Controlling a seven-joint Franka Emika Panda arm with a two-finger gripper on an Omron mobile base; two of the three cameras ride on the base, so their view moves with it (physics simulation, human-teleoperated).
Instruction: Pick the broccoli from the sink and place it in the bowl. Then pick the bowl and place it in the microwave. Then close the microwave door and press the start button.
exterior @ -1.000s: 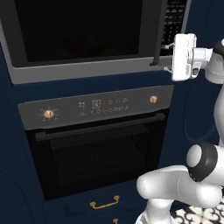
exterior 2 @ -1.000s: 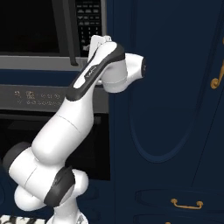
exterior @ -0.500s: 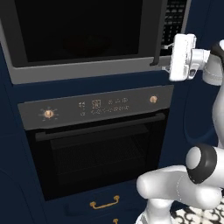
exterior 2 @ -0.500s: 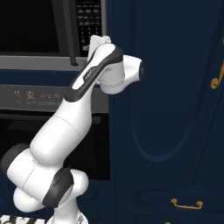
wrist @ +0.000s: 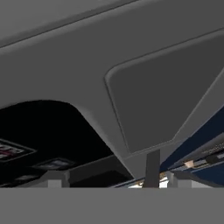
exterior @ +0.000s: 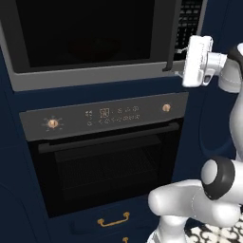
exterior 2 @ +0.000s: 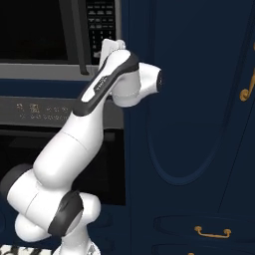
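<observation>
Navy cabinet wall, microwave door [exterior: 90, 35] shut, tool [exterior: 179, 72] same spot by button panel [exterior: 190, 21], width can't tell.

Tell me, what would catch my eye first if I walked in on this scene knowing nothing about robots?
Most likely the big white arm, reaching up with its hand held against the lower right corner of the black microwave, whose door is shut, beside the button panel. Below it sits a black oven with two brass knobs and a small lit display, set into dark navy cabinets with gold handles.
</observation>
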